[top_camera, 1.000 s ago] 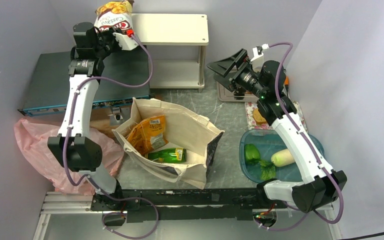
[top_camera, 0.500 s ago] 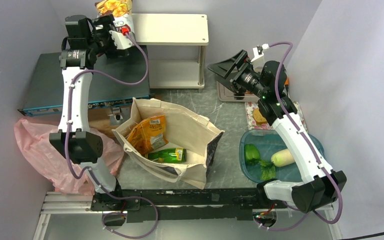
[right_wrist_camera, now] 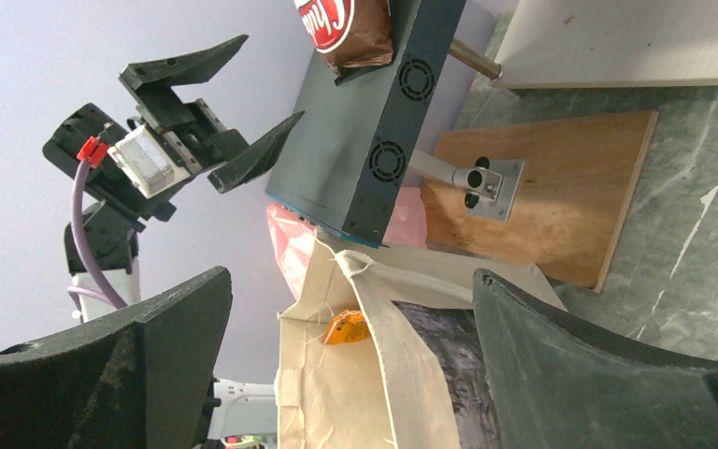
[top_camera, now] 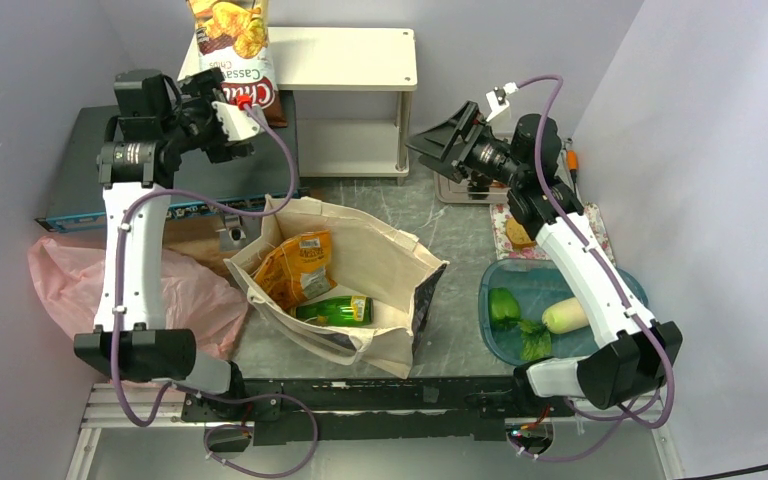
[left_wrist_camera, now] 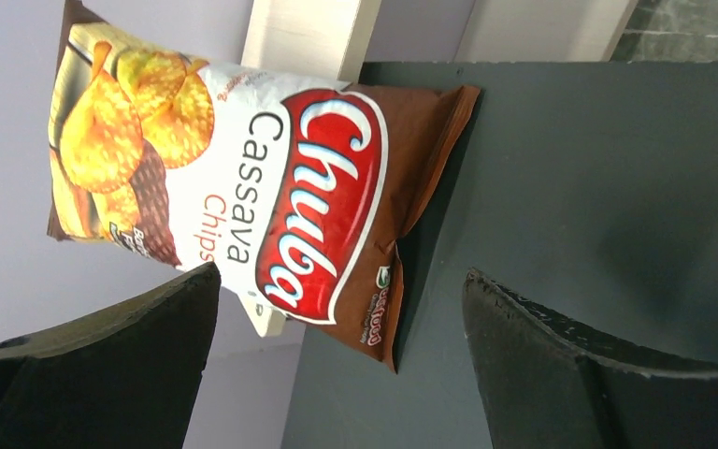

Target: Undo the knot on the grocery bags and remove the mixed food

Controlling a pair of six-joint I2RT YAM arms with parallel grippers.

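Now, left gripper point(left_wrist_camera: 341, 276) wide apart, empty, clear of upright chip bag point(left_wrist_camera: 243, 196), right gripper point(right_wrist_camera: 352, 276) spread wide, holding nothing

Chip bag point(left_wrist_camera: 271, 206) brand: "Chuba"
Chip bag product: "Cassava Chips"
Orange bag point(top_camera: 300, 265), bottle point(top_camera: 338, 311): print too small to read

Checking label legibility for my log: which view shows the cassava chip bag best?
Left wrist: the cassava chip bag appears large, with its label readable. Top external shows the bag small and distant; right wrist catches only the bag's lower end.
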